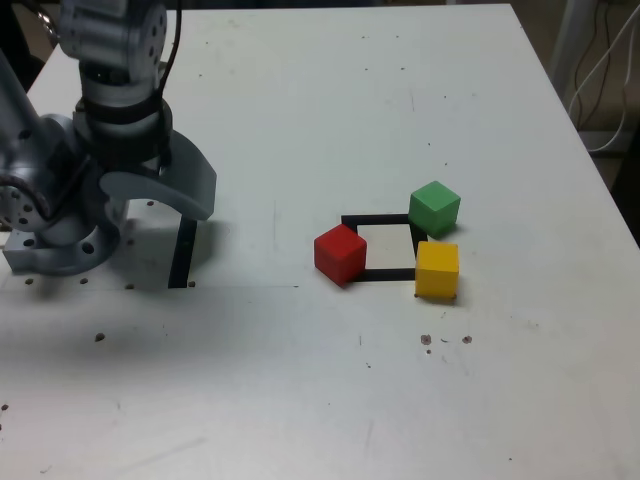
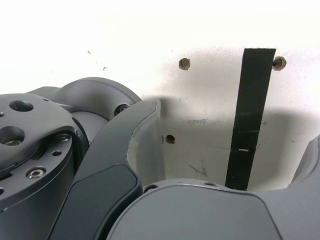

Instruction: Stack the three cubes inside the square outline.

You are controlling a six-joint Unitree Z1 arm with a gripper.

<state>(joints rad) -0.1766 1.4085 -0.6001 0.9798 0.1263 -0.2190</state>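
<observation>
Two curved jaws make up my gripper (image 2: pixel 235 145), and they stand wide apart, as far as I open, with nothing between them but air. Through that gap, the wrist view shows me the white tabletop (image 1: pixel 300 380), some small holes in it, and the straight black strip (image 2: pixel 250 120). I have hold of nothing. One of my jaws fills the middle of the wrist view's lower part with its grey shell, the other edge of me showing at the far side.

In the exterior view I hang at the left, folded over my own base (image 1: pixel 70 240), with the black strip just beside me on the table. I touch none of the cubes; they lie well apart from me, toward the exterior view's right.

All three sit around the square outline (image 1: pixel 385 275), unstacked. The red cube (image 1: pixel 340 254) is at its left side in that view, covering part of the black border. The green cube (image 1: pixel 435 208) is by the far right corner, and the yellow cube (image 1: pixel 437 270) is at the near right corner, over the border there. Green and yellow are near each other, while red sits across the white centre from yellow. That centre shows bare between them.
</observation>
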